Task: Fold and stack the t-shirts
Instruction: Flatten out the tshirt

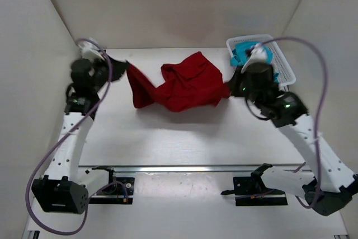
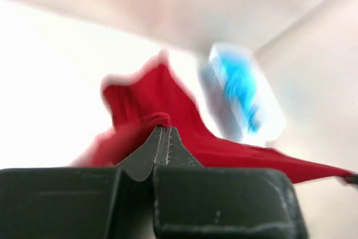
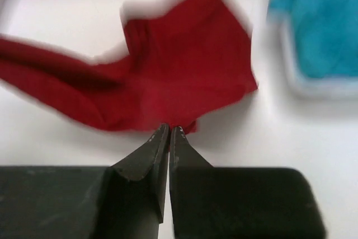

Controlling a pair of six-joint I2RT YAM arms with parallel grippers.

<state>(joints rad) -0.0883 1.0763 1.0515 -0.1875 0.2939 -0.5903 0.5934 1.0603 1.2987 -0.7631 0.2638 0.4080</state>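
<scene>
The dark red t-shirt hangs crumpled and stretched between my two grippers above the middle of the table. My left gripper is shut on its left edge; the left wrist view shows the jaws pinching red cloth. My right gripper is shut on its right edge; the right wrist view shows the jaws closed on the red shirt's hem. The teal t-shirt lies bunched in the white basket, and shows in the right wrist view and the left wrist view.
The white slotted basket stands at the back right corner, right behind my right arm. White walls close in the table at the back and both sides. A metal rail with the arm bases runs along the near edge.
</scene>
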